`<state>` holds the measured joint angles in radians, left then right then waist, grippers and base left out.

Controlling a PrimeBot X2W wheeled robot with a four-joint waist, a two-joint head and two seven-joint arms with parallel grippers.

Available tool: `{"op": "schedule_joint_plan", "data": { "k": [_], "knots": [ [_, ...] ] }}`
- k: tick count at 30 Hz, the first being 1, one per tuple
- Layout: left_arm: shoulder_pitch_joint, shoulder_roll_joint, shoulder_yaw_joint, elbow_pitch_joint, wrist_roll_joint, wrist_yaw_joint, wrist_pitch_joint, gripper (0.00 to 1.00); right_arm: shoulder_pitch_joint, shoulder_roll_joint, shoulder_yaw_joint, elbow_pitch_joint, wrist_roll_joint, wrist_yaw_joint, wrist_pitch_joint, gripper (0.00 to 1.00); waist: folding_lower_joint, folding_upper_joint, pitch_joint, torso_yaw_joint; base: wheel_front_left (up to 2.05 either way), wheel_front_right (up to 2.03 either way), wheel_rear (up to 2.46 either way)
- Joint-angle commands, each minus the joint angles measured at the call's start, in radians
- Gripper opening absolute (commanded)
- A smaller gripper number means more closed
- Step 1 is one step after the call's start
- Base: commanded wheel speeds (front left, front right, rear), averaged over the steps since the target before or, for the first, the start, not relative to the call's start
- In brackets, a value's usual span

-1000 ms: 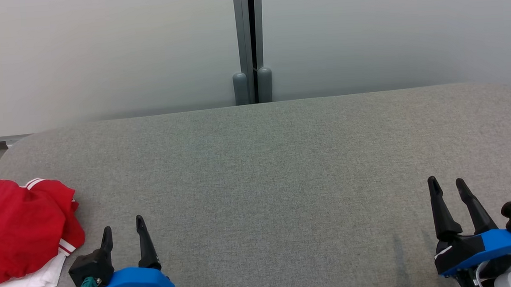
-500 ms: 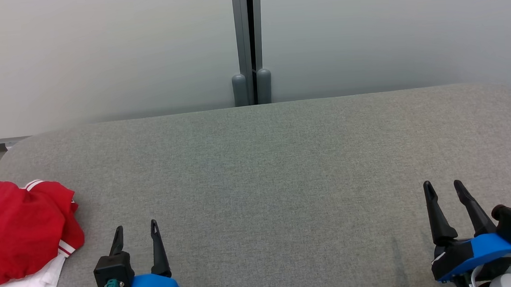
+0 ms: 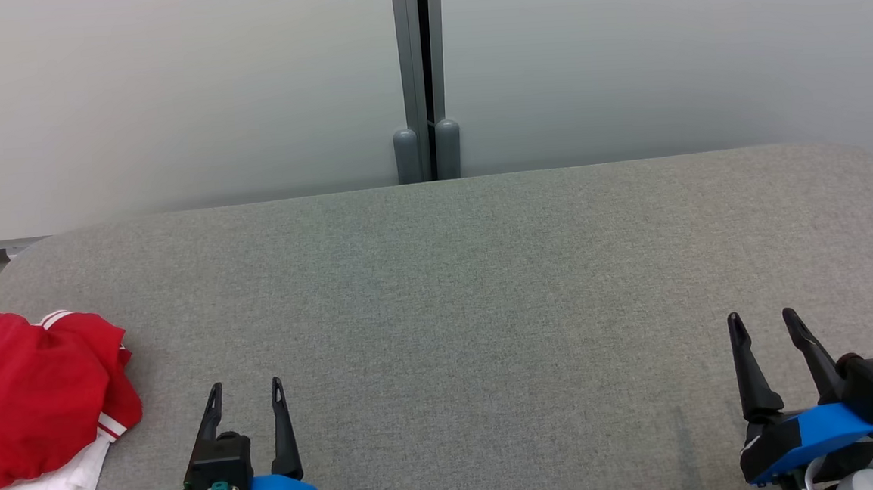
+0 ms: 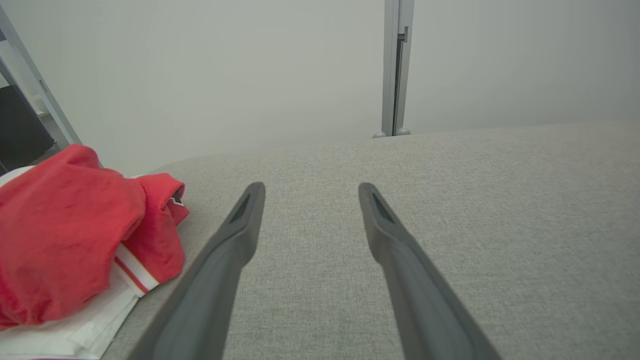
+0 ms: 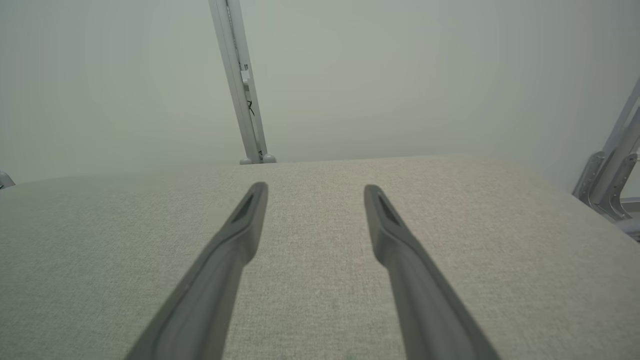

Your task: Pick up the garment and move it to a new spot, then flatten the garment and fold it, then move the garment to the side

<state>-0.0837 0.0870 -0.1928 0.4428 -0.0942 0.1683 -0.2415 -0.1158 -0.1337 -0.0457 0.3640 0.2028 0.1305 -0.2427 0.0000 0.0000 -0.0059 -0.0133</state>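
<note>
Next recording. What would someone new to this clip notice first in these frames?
The crumpled red garment with white trim, bunched at the left edge of the grey padded surface, is the one splash of colour. Next come the left gripper just to its right and the right gripper at the lower right of the head view, both open, empty and clear of the cloth.

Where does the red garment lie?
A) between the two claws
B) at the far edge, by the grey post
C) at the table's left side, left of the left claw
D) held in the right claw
C: the garment lies bunched at the left side of the table, left of the open left claw and apart from it.
</note>
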Motion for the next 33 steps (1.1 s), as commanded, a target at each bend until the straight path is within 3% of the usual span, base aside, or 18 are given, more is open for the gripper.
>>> {"op": "schedule_joint_plan", "data": {
  "k": [1, 9, 21, 33],
  "knots": [
    [-0.011, 0.003, -0.003, 0.003, 0.023, 0.007, -0.01, 1.0, -0.015, 0.0, -0.004, 0.003, -0.027, 0.0, -0.01, 1.0, 0.0, 0.0, 0.0, 0.0, 0.0, 0.0, 0.0],
    [0.003, -0.011, 0.014, -0.004, 0.052, 0.025, -0.027, 1.0, -0.015, -0.001, -0.008, 0.009, -0.093, 0.0, -0.026, 1.0, 0.0, 0.0, 0.002, -0.001, 0.0, 0.0, 0.0],
    [0.006, -0.02, 0.038, -0.004, 0.05, 0.007, -0.025, 1.0, -0.02, 0.008, 0.001, 0.012, -0.083, 0.0, -0.024, 1.0, 0.0, 0.0, 0.009, 0.021, 0.0, 0.0, 0.0],
    [0.017, -0.029, 0.06, -0.012, 0.047, 0.012, -0.025, 1.0, -0.015, 0.002, 0.056, -0.011, -0.071, 0.0, -0.023, 1.0, 0.0, 0.0, 0.032, 0.162, 0.0, 0.0, 0.0]
  ]
}}
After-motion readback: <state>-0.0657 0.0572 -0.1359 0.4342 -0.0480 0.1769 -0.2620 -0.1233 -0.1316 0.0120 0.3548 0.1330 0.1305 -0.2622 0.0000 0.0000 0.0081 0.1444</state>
